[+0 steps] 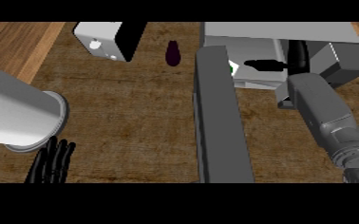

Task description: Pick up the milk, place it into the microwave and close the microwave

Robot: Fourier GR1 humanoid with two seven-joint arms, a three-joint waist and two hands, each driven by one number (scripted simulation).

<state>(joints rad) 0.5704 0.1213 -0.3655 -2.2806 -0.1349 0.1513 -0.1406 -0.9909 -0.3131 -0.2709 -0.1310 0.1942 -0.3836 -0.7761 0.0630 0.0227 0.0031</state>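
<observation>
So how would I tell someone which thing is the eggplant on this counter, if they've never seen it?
Start at the microwave at the far right, whose open door juts toward the viewer. Just left of that door's far end, on the brown counter, lies the eggplant. It is the only small, dark purple, drop-shaped thing; the white and black appliance to its left is boxy.

Before you: a desk (126,114) of dark, rough-grained wood, a matt grey microwave door (223,123), and a glossy dark-purple eggplant (172,53).
</observation>
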